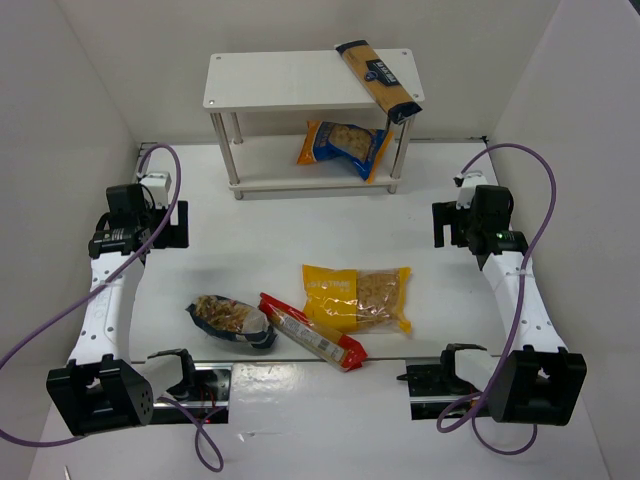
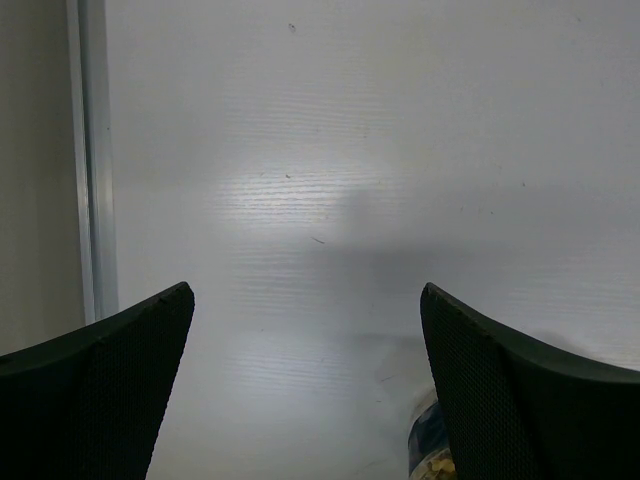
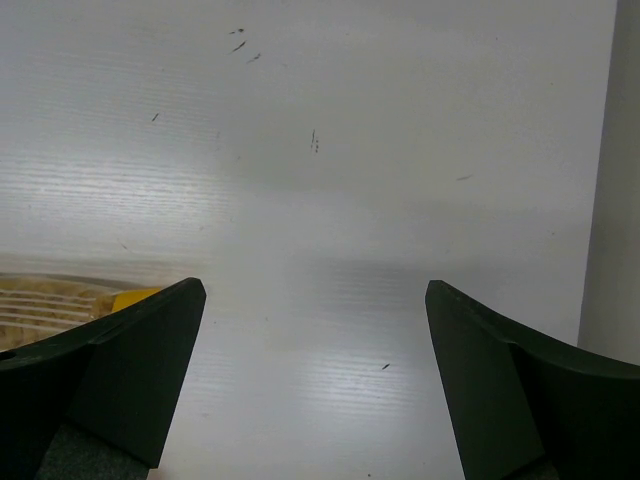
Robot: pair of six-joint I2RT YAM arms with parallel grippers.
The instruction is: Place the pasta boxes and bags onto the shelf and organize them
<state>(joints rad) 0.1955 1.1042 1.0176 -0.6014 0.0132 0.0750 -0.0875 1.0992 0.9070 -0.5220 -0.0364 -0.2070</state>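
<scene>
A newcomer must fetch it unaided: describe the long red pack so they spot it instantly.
On the white table, in front of the two-tier shelf, three packs lie in a row toward the near edge. The red pack is the middle one, lying diagonally between the dark-blue clear bag and the yellow windowed bag. It alone is long, narrow and red.

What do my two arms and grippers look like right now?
The left arm and right arm have white links, black joint housings and blocky black bases. A purple cable loops along each. The left gripper and right gripper have broad, dark, tapering fingers; the left's show a fine mesh texture. I see no readable markings.
</scene>
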